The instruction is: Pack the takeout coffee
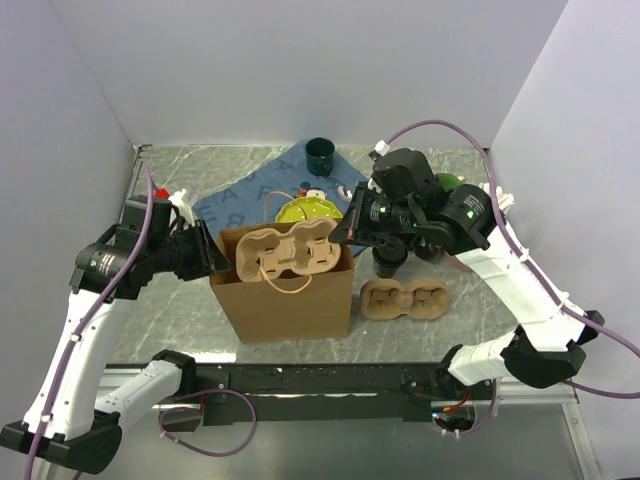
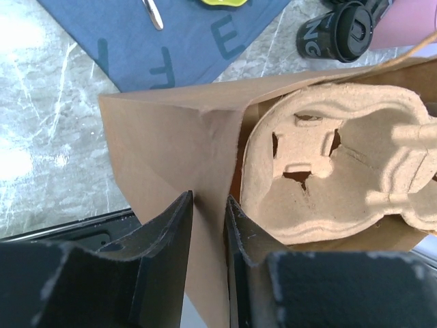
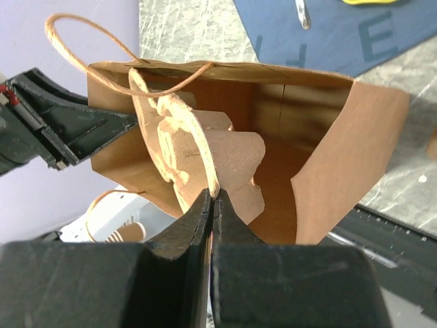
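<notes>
A black takeout coffee cup with a black lid stands on the table right of the bag, partly hidden under my right arm. The left wrist view shows its white lettering. A brown paper bag stands open mid-table. A pulp cup carrier sits tilted in its mouth, sticking out above the rim. My right gripper is shut on the carrier's right edge. My left gripper is part open around the bag's left wall, one finger on each side.
A second pulp carrier lies on the table right of the bag. Behind the bag lie a blue cloth with a yellow-green plate and a spoon. A dark green mug stands at the back.
</notes>
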`<state>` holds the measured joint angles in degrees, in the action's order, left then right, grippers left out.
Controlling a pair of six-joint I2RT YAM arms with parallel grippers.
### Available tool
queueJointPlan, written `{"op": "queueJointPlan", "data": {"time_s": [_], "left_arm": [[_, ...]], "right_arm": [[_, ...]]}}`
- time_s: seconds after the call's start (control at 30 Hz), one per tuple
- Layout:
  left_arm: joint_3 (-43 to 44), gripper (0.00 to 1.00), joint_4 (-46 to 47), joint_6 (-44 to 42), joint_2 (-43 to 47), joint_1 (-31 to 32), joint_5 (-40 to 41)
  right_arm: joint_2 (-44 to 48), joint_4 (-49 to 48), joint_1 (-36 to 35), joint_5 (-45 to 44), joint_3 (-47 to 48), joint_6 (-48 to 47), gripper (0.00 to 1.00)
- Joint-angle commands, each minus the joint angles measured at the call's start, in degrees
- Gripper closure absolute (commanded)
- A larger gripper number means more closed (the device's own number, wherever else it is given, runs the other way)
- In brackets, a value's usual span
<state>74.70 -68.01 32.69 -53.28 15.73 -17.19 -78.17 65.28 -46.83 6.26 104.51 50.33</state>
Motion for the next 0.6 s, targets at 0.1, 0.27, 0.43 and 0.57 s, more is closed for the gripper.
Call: {"op": "queueJointPlan", "data": {"time_s": [0.1, 0.27, 0.43, 0.57], "left_arm": [[0.1, 0.7, 1.0, 2.5, 1.2, 0.0, 1.1], [0.4, 0.7, 1.6, 4.2, 1.4, 0.0, 0.7], [0.2, 0.7, 1.6, 4.9, 1.5, 0.0, 1.0], [0.0, 0.7, 1.5, 5.2, 1.6, 0.1, 1.1]], "right_arm": [[1.0, -6.2, 1.0, 5.4, -2.5, -4.3, 1.0], [-0.7, -4.6, 0.9, 9.2, -4.1, -3.0, 1.0], [-1.9, 0.5, 0.9, 8.9, -4.2, -1.9, 1.0], [0.1, -1.2, 1.1, 6.5, -7.2, -1.3, 0.94]]}}
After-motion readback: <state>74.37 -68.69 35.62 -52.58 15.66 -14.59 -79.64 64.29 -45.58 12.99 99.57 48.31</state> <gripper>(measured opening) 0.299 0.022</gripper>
